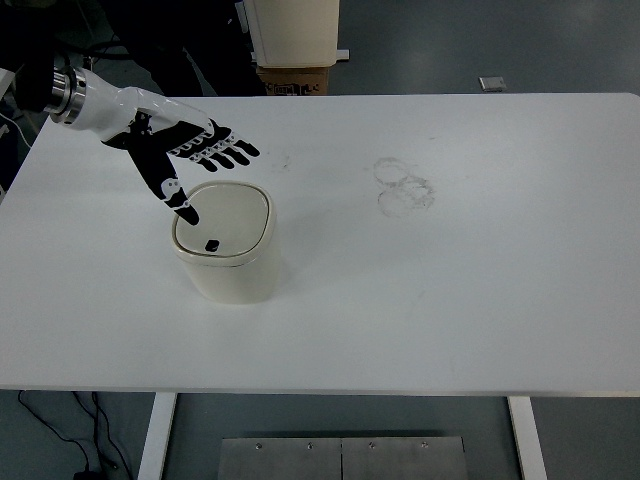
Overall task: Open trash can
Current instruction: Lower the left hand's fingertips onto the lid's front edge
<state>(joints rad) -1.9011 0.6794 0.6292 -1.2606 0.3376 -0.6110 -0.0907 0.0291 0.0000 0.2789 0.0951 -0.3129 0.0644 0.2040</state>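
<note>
Metal plate [342,458] at the bottom edge, on grey floor under the near side of the table, with two white table legs [155,435] either side and a black cable [75,440] trailing at bottom left.

White table [480,300] fills most of the view. Top is bare apart from faint ring-shaped scuff marks [403,186] right of centre and a small smudge near the far edge.

Trash can [228,241]: cream, rounded-square, upright on the left half of the table, well clear of the edges. Lid [232,215] sits flat and closed; small dark button [213,244] near its front rim.

Left hand [190,160] comes in from the upper left, white forearm with a metal cuff. Fingers apart and extended, gripping nothing. Four fingers point right, past the far side of the can; the thumb [172,190] angles down, its tip over the lid's left side. Contact or just above, can't tell.

Far side: cardboard box [295,78] below a white unit against the table edge, small grey object [492,83] on the floor.
</note>
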